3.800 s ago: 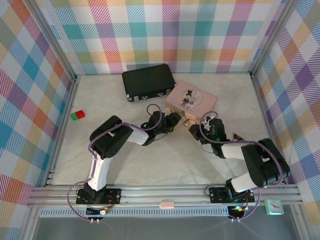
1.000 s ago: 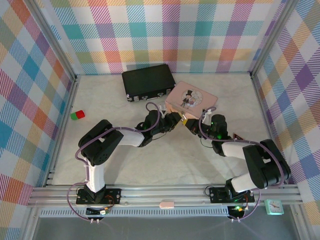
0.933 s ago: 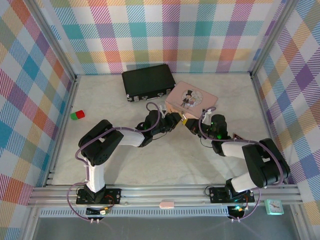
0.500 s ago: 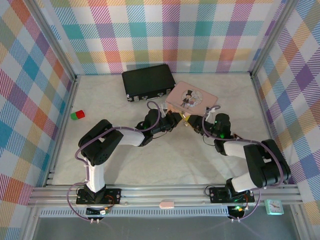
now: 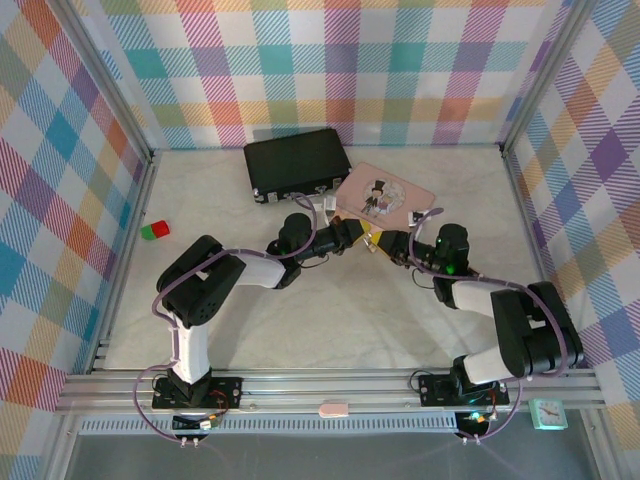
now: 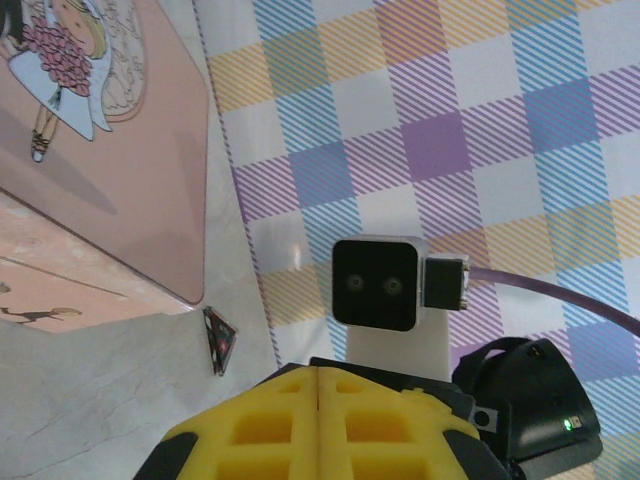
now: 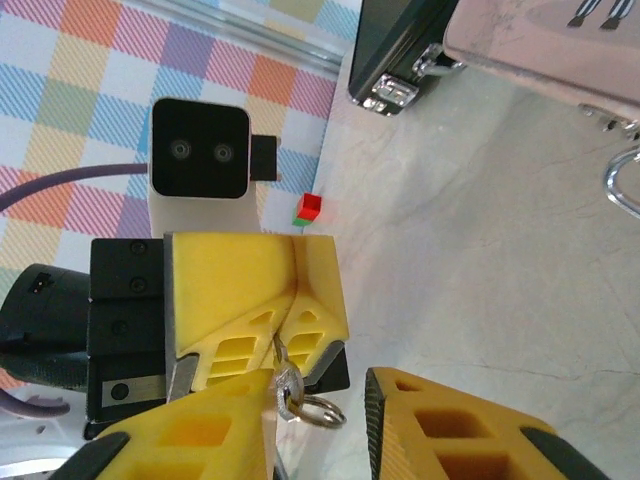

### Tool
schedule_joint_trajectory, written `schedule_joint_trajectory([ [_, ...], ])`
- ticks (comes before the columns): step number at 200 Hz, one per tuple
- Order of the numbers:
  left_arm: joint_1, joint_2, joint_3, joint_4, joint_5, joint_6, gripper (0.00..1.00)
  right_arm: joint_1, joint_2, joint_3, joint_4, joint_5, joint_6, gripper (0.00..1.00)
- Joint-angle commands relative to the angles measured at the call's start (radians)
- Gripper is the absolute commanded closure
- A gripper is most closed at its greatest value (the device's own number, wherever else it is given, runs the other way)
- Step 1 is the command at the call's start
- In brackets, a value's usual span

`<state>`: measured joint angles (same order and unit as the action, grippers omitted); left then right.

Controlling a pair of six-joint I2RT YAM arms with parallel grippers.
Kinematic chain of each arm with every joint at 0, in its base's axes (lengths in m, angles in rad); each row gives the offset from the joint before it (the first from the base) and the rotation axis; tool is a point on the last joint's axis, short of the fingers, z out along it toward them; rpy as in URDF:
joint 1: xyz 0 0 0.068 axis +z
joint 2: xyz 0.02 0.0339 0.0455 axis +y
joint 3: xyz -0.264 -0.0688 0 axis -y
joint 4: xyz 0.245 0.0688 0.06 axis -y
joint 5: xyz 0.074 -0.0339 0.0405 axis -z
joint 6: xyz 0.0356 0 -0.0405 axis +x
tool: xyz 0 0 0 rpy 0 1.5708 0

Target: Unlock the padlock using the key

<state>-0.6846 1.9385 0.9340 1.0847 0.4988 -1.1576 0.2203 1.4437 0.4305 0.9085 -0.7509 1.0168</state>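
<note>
The left gripper (image 7: 284, 335) sits at lower left of the right wrist view, its yellow fingers pressed together on the key (image 7: 287, 383), whose ring hangs just below. The right gripper (image 7: 318, 400) stands wide, the key between its fingers. At the right edge, below the pink box (image 7: 540, 40), a silver loop is probably the shackle of the padlock (image 7: 622, 185)

I have open table (image 5: 330, 325) on the near side of both arms and out to the left, where the red and green blocks (image 5: 154, 231) sit by the wall. Just beyond the tips, the pink box (image 5: 385, 195) and the black case (image 5: 297, 163) bar the way. The left gripper (image 5: 362, 234), clamped on the key (image 7: 284, 380), meets the spread right gripper (image 5: 388, 243) tip to tip, with little room between.
</note>
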Motion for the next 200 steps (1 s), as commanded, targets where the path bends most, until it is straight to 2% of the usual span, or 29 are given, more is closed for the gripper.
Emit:
schedule_joint_trajectory([
  [1,0.007,0.013,0.018,0.085,0.032,0.027,1.00,0.018,0.022,0.021,0.127,-0.060,0.027,0.72],
  [63,0.005,0.007,0.002,0.087,0.018,0.024,1.00,0.024,0.029,0.013,0.154,-0.038,0.038,0.86],
  [90,-0.001,0.007,-0.003,0.101,0.014,0.018,1.00,0.023,0.043,0.013,0.176,-0.033,0.046,1.00],
  [109,-0.004,0.005,-0.006,0.111,0.010,0.005,1.00,0.024,0.052,0.009,0.176,-0.023,0.037,1.00],
  [122,0.005,0.002,-0.023,0.114,-0.014,-0.013,0.74,0.024,0.051,0.004,0.152,-0.018,0.000,1.00],
  [132,0.022,0.001,-0.037,0.114,-0.030,-0.023,0.64,0.024,0.043,0.003,0.104,-0.019,-0.042,1.00],
  [160,0.073,0.003,-0.066,0.071,-0.055,-0.025,0.56,0.024,-0.031,0.014,-0.151,0.023,-0.241,1.00],
  [200,0.063,-0.018,-0.025,-0.295,-0.134,0.088,0.50,0.025,-0.214,0.063,-0.627,0.248,-0.528,1.00],
])
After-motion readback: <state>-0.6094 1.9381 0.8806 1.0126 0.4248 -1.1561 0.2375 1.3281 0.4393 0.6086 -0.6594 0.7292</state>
